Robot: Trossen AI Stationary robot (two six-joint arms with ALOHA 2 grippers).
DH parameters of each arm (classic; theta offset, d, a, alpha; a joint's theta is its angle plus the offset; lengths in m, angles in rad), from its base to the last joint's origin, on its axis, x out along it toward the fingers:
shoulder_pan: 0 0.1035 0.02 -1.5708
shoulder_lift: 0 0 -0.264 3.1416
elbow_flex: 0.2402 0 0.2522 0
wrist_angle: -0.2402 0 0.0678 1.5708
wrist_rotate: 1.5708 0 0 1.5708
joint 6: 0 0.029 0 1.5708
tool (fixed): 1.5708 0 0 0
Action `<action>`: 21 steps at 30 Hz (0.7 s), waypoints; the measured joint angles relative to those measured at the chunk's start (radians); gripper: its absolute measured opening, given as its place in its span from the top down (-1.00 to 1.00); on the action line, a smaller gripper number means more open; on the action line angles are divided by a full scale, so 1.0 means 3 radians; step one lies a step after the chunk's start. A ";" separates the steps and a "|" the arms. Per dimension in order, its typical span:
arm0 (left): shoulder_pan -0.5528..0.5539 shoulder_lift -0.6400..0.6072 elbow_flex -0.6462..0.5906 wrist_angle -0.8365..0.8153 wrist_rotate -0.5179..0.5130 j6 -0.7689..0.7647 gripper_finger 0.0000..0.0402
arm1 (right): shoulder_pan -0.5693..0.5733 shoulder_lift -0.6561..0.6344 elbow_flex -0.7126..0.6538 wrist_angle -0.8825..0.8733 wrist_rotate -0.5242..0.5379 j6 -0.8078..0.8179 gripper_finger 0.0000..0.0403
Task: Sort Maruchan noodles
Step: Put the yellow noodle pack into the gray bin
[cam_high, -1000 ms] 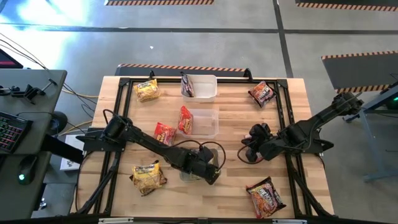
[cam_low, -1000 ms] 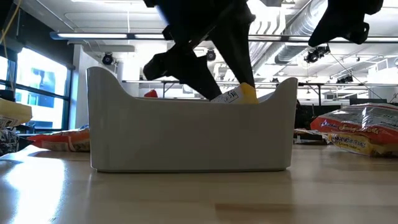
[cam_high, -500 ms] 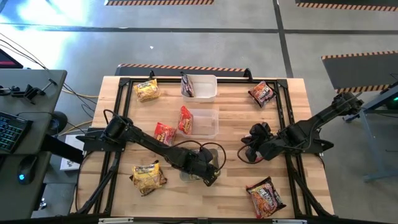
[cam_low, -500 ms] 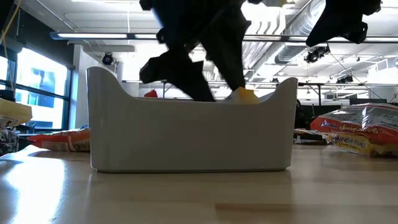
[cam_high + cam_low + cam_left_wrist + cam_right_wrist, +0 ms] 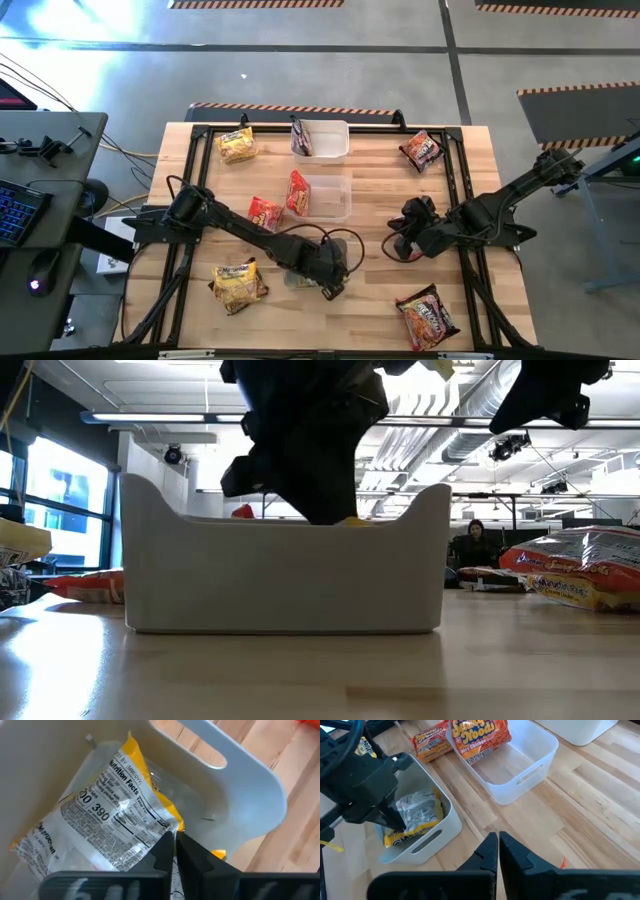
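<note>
A yellow Maruchan noodle packet (image 5: 115, 815) lies label-down inside the near white tub (image 5: 280, 575), its nutrition panel up. My left gripper (image 5: 175, 845) reaches down into that tub (image 5: 350, 250) and is shut on the packet. My right gripper (image 5: 498, 852) hangs shut over the table's right middle (image 5: 400, 245), holding nothing. Other packets lie loose: yellow ones at the far left (image 5: 236, 145) and near left (image 5: 238, 285), red ones at the far right (image 5: 421, 150) and near right (image 5: 428, 315). My left gripper pinches the yellow packet at its edge by one end seam (image 5: 167, 827) between its two fingers. The fingers (image 5: 395, 822) come from above, slanting down into the tub. The rest of the packet lies on the tub's floor.
A clear tub (image 5: 330, 205) at the table's middle has a red packet (image 5: 297, 192) leaning in it, with another red packet (image 5: 264, 213) beside it. A far tub (image 5: 330, 140) holds a dark packet (image 5: 302, 138). A black frame runs round the table edges.
My left gripper has shut on the yellow packet inside the near tub and rolled a little. The tub has slid a short way toward the table's left edge. The packet's raised end has sunk lower behind the tub's wall.
</note>
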 joint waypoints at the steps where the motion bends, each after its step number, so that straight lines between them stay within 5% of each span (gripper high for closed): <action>1: -0.0005 -0.0017 0.0000 -0.0009 0.0000 0.0013 0.95 | 0.0000 0.0000 0.0000 0.0008 -0.0002 0.0000 1.00; 21: -0.0379 -0.0578 0.0000 -0.0646 -0.0371 -0.0790 1.00 | -0.0017 0.0000 0.0001 0.0198 0.0061 -0.0111 1.00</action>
